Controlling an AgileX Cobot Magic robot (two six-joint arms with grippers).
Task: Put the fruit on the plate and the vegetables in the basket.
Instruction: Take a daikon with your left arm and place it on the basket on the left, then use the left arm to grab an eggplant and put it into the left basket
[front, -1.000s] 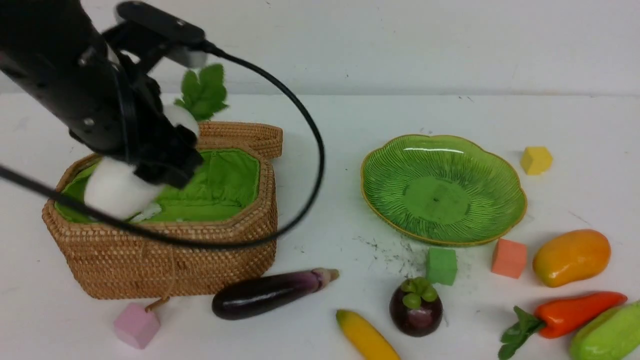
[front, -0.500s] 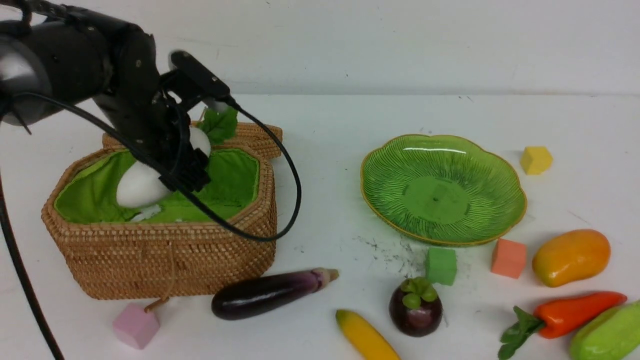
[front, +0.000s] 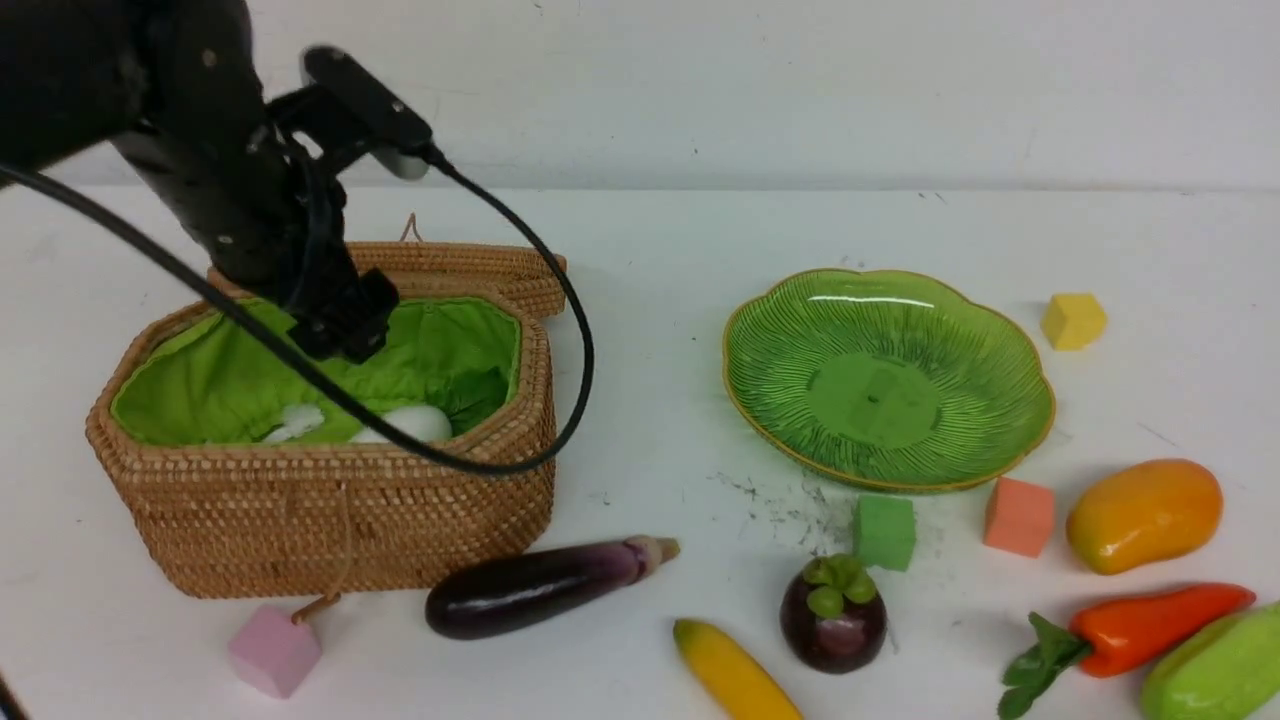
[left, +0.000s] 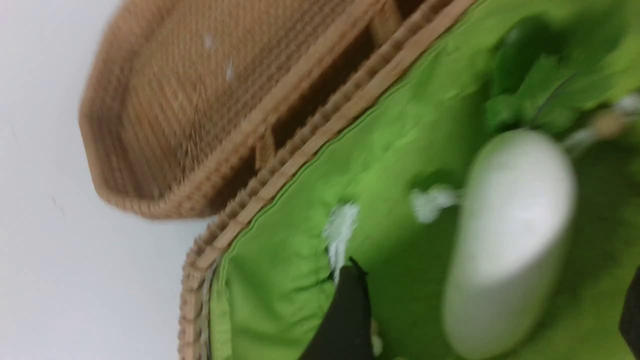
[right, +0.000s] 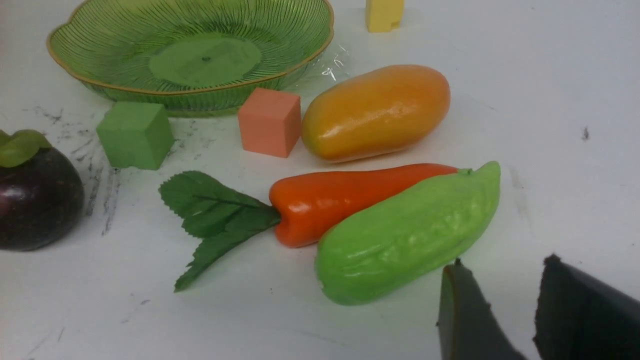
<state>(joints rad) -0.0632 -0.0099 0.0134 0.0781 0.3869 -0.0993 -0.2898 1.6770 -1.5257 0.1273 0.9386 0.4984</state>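
My left gripper (front: 345, 330) hangs open and empty over the woven basket (front: 330, 520). The white radish (front: 405, 425) lies on the green lining inside; in the left wrist view the radish (left: 505, 240) lies free between my spread fingers (left: 345, 310). The eggplant (front: 540, 588), banana (front: 735, 675) and mangosteen (front: 832, 620) lie at the table's front. The mango (front: 1143, 515), pepper (front: 1150, 625) and cucumber (front: 1215, 670) lie at the right. The green plate (front: 885, 380) holds nothing. My right gripper (right: 502, 260) is open and empty beside the cucumber (right: 405, 235), out of the front view.
The basket lid (front: 480, 270) lies open behind the basket. Foam cubes lie about: pink (front: 272, 650) in front of the basket, green (front: 884, 532) and orange (front: 1018, 516) by the plate's near rim, yellow (front: 1072, 320) to its far right.
My left gripper carried the radish down into the basket, let it go and rose; the radish now lies on the lining. Nothing else moved.
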